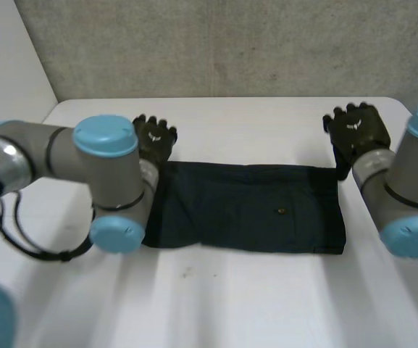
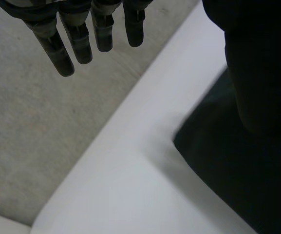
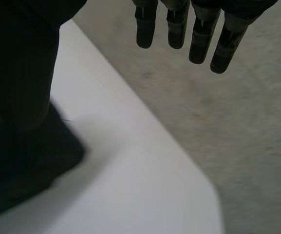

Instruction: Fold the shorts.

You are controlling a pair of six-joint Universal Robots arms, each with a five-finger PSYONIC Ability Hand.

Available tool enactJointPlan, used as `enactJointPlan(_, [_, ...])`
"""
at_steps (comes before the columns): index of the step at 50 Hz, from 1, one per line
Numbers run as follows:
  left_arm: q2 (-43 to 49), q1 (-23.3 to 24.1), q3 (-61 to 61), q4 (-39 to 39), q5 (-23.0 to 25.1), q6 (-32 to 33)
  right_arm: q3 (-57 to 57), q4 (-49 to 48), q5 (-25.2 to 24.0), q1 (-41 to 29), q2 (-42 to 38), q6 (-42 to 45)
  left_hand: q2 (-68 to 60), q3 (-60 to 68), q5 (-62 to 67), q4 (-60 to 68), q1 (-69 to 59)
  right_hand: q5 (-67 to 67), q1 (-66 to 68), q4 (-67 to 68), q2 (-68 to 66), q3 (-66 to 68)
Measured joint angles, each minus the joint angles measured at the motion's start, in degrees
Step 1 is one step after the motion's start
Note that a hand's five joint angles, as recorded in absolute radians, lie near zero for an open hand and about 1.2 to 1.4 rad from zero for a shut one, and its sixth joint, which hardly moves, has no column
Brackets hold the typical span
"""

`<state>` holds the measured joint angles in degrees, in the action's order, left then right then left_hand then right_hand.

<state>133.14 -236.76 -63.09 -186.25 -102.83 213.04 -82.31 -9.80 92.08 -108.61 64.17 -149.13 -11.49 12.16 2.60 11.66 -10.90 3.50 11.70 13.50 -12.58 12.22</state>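
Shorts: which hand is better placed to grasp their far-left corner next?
Probably the left hand: it is open just beyond that corner of the shorts, while the right hand, also open, is at the opposite end.

place: robot lab, likely | cues: plain white table point(image 1: 252, 304); bare concrete wall point(image 1: 230, 43) behind it

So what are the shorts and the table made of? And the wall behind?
The shorts look like soft cloth, dark and dull: they lie limp and flat with faint creases. The table seems hard and smooth, white, maybe plastic or painted board; I cannot tell which. The wall looks like rough grey concrete, speckled and matte.
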Motion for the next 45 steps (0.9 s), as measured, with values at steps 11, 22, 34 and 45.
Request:
enactJointPlan(11, [-17.55,-0.02,-29.15,-9.40,1.23,-3.26,-21.69,6.51,-11.11,3.48,9.83,-7.50,0.00,0.00,0.00,0.00,0.00,1.00,0.20,0.49,-1.49,2.04])
enactJointPlan(22, [-22.14,-0.19,-37.55,-14.22,3.93,-6.45,-24.95,-6.85,-10.39,6.33,2.73,-6.70,0.00,0.00,0.00,0.00,0.00,49.84,37.97,53.55,-54.16,53.88])
enactJointPlan(34, [-27.68,-0.56,-37.77,-13.59,3.64,-6.53,-21.42,-2.01,-9.74,11.02,6.10,0.67,0.00,0.00,0.00,0.00,0.00,50.66,40.00,54.61,-54.83,54.70])
enactJointPlan(45, [-35.51,-1.10,-39.87,-12.56,3.64,-7.35,-13.88,4.29,-9.11,6.18,10.73,21.02,0.00,0.00,0.00,0.00,0.00,50.66,41.47,54.64,-54.88,55.09])
